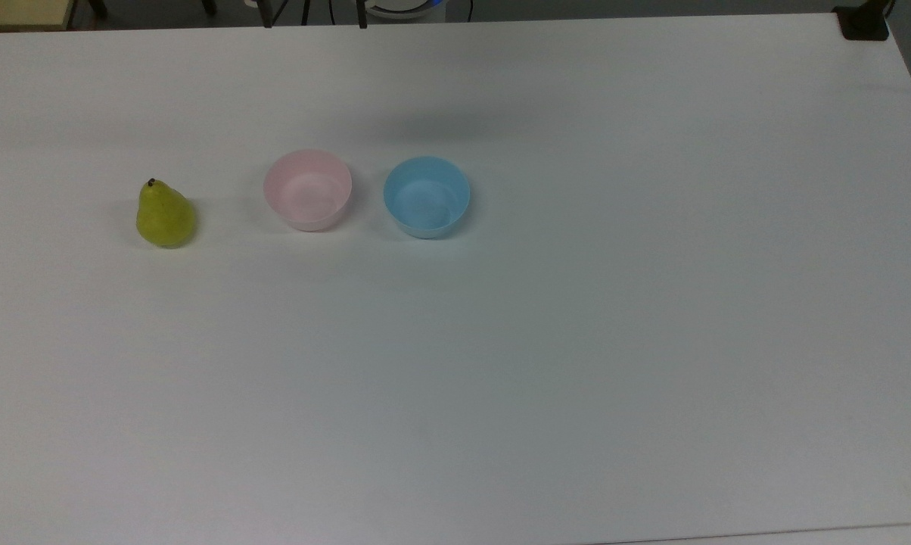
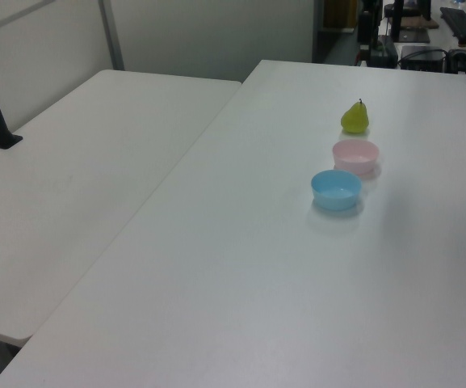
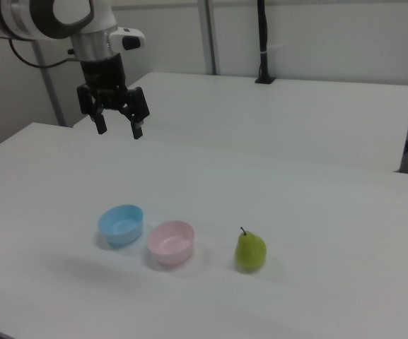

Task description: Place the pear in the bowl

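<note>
Pear (image 3: 250,251) beside bowl (image 3: 170,242) (gripper (image 3: 119,130) aloft, fingers apart)

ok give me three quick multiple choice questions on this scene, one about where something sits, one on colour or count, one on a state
1. In the top view, what sits between the pear and the blue bowl?
A. the pink bowl
B. a cup
C. nothing

2. How many bowls stand on the table?
A. one
B. two
C. three

3. How is the end effector in the right view?
A. shut on the pear
C. resting in the blue bowl
B. open, holding nothing, up above the table

Answers:
1. A: the pink bowl is the middle one of the row.
2. B: one pink and one blue bowl, both empty.
3. B: its fingers are spread apart in the air, and the pear stands upright on the table, apart from both bowls.
</note>
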You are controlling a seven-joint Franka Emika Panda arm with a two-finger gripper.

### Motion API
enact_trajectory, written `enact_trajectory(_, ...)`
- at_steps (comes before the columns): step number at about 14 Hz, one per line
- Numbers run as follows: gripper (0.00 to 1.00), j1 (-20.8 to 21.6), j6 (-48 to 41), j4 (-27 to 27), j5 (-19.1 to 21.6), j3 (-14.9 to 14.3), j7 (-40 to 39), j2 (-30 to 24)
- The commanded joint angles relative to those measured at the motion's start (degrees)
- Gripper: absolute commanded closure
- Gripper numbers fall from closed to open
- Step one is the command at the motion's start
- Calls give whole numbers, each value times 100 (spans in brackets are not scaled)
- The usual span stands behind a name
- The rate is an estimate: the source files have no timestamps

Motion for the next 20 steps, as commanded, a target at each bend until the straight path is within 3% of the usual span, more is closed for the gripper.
enact_trajectory(1,0,124,-65,-24,-150,-26,154,30)
enact_trajectory(10,0,45,145,-16,-141,-105,66,100)
enact_trajectory(15,0,-341,339,-25,-141,-105,-461,241)
enact_trajectory(20,0,-1008,883,-42,-141,-105,-1084,688)
